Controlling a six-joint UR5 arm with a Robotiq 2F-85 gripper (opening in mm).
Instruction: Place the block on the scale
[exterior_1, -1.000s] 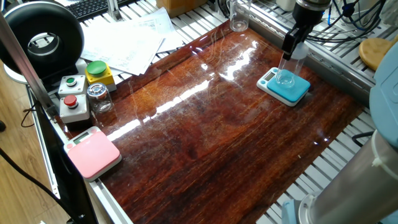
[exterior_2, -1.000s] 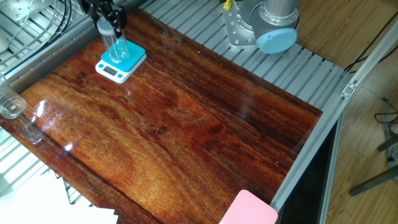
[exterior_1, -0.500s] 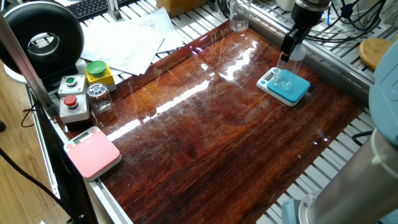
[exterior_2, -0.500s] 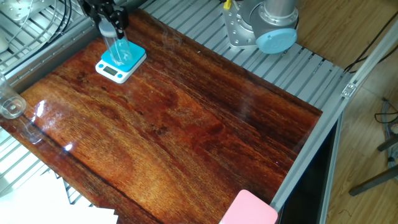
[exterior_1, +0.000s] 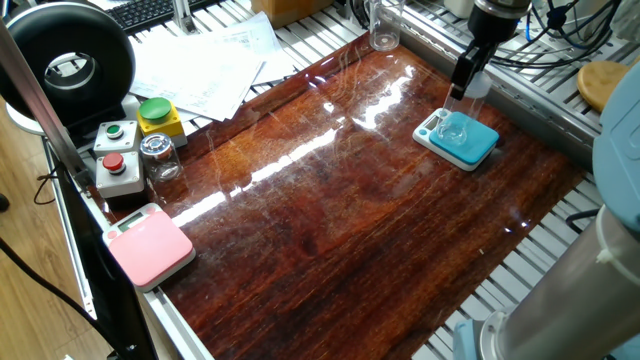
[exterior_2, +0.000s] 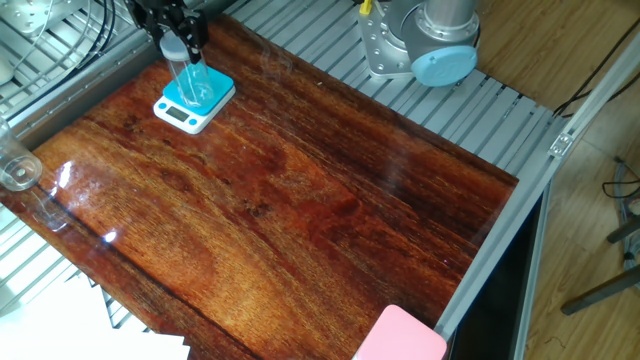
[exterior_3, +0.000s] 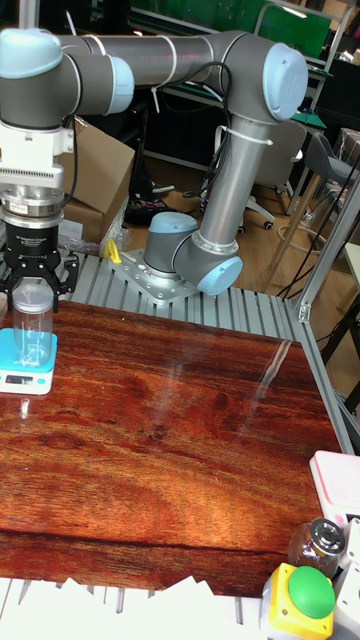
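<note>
Gripper (exterior_3: 33, 283) pointing straight down, fingers shut tight on the frosted top of the block (exterior_3: 33, 330). Block upright, clear all the way through, bottom resting on the scale (exterior_3: 24, 369) or just a hair above it, too close to tell. Scale flat on the shiny brown table (exterior_3: 180, 440), near the far corner, white display strip facing the table's middle. Same grip seen from one fixed view: gripper (exterior_1: 472, 78) over block (exterior_1: 456, 122) over scale (exterior_1: 459, 140). Seen from the other side too: gripper (exterior_2: 180, 40), block (exterior_2: 192, 80), scale (exterior_2: 196, 98). Well apart, at the opposite end, a pink scale (exterior_1: 148, 246), a small glass jar (exterior_1: 160, 156) with a metal lid, and a box of buttons (exterior_1: 118, 157).
</note>
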